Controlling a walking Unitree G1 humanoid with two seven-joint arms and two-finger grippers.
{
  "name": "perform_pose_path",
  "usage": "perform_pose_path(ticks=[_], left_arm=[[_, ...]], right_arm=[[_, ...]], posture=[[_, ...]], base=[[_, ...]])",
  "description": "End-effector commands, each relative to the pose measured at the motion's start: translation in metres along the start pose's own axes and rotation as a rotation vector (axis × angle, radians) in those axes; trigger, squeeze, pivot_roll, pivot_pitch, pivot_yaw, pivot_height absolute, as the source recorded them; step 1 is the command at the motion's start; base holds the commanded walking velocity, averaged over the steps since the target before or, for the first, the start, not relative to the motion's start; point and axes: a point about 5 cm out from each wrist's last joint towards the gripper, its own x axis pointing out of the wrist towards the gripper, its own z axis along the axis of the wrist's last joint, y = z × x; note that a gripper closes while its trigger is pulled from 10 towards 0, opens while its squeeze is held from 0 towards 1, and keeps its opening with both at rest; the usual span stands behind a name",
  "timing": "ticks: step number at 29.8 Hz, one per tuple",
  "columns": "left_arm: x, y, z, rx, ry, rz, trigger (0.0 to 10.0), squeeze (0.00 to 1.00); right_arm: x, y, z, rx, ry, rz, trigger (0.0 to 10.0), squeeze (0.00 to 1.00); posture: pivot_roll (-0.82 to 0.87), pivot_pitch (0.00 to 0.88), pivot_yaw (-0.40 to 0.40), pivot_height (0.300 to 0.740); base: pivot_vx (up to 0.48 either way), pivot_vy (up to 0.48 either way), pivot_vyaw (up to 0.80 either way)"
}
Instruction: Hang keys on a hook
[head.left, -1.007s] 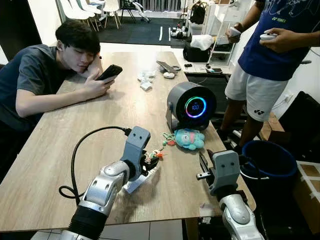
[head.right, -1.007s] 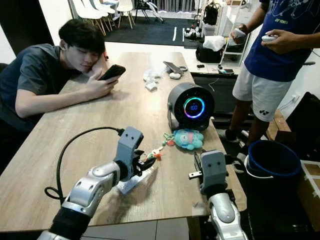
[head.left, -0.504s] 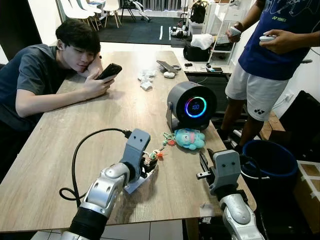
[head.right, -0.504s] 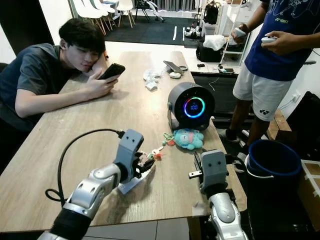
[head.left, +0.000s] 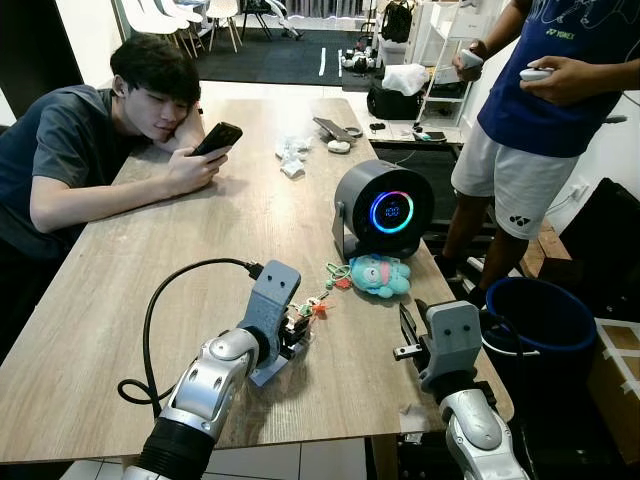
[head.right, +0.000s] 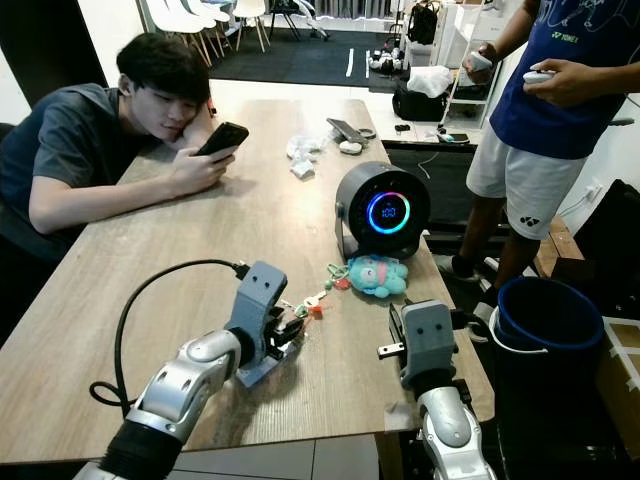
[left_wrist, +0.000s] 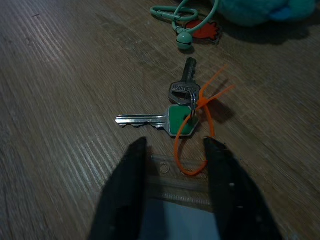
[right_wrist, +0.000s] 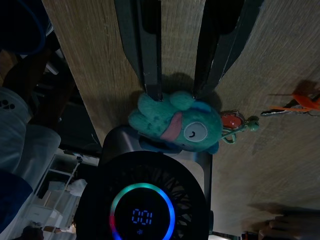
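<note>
Our left gripper (left_wrist: 175, 150) has dropped closer over keys (left_wrist: 172, 112), fingers parted, nothing held; right gripper (right_wrist: 177, 87) open by plush (right_wrist: 175, 125). Grasp looks imminent.

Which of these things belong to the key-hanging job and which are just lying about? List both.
For the job:
- keys, on the table just ahead of the open left hand
- orange tie looped through them

Lying about:
- teal plush toy, right hand open near it
- round black fan
- clear plastic pouch under the left hand
- blue bucket
</note>
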Motion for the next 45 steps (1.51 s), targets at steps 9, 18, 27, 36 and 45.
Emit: perform_pose_path(ticks=[9, 18, 27, 36, 45], left_arm=[[-0.001, -0.004, -0.006, 0.015, 0.008, -0.003, 2.8, 0.00], [-0.001, -0.002, 0.000, 0.063, -0.041, 0.025, 3.7, 0.00], [-0.021, 0.023, 0.046, 0.043, -0.358, 0.282, 10.0, 0.00], [-0.050, 0.056, 0.071, -0.137, -0.492, 0.558, 10.0, 0.00], [-0.055, 0.074, 0.067, -0.182, -0.352, 0.811, 10.0, 0.00]], right_arm=[[-0.003, 0.000, -0.001, 0.001, 0.013, -0.007, 10.0, 0.00], [-0.001, -0.001, -0.001, 0.001, 0.011, -0.009, 10.0, 0.00], [0.001, -0.002, 0.002, 0.006, -0.005, -0.025, 10.0, 0.00], [0.009, -0.004, 0.018, 0.023, -0.071, -0.061, 10.0, 0.00], [0.012, -0.003, 0.024, 0.027, -0.098, -0.074, 10.0, 0.00]], posture=[[-0.03, 0.201, -0.005, 0.740], [-0.03, 0.197, -0.004, 0.740], [-0.02, 0.185, 0.014, 0.740], [-0.01, 0.167, 0.049, 0.740], [0.00, 0.156, 0.063, 0.740]], base=[[0.000, 0.000, 0.00], [0.000, 0.000, 0.00], [0.000, 0.000, 0.00], [0.000, 0.000, 0.00], [0.000, 0.000, 0.00]])
